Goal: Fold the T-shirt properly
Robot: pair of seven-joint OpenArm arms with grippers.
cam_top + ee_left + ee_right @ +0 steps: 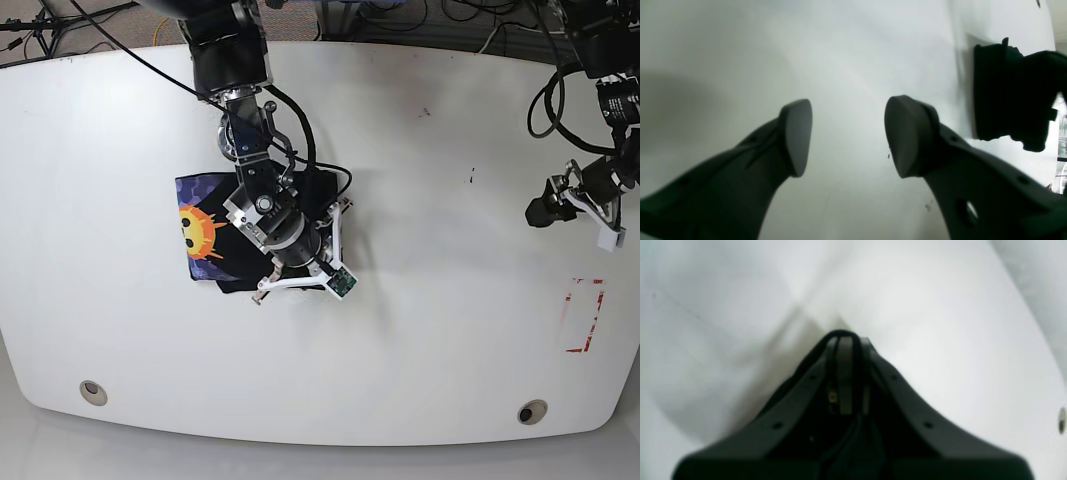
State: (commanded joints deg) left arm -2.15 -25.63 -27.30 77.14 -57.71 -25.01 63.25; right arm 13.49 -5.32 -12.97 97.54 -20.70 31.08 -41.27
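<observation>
- Black cloth, folded into a small bundle: the T-shirt (205, 235) lies on the white table (420, 250), towards the base view's left and a little above the middle.
- Its print faces up on the bundle's left part, an orange-yellow sun face (197, 229) against a blue-purple patch.
- Over the bundle's right half stands the right arm, coming down from the table's far edge, so that much of the cloth is hidden beneath it.
- From its own wrist camera, the right gripper (846, 340) has its two fingers pressed together, with only a thin strip showing between them. A dark edge curves over the very tips; whether that is cloth pinched there I cannot tell, as the picture is blurred.
- Beyond those tips there is only white table surface and a soft shadow to the left.
- Well apart from the shirt, the left gripper (560, 205) hangs over bare table near the right edge in the base view.
- Its wrist camera shows the left gripper's fingers spread wide, the rounded pads (796, 136) facing each other with white table between them and nothing held.
- The black T-shirt juts in at the upper right of that view.
- Near the table's right edge lies a red outlined rectangle (584, 315), just below the left gripper.
- Two round holes sit near the front edge, one at the left (93, 392) and one at the right (532, 411).
</observation>
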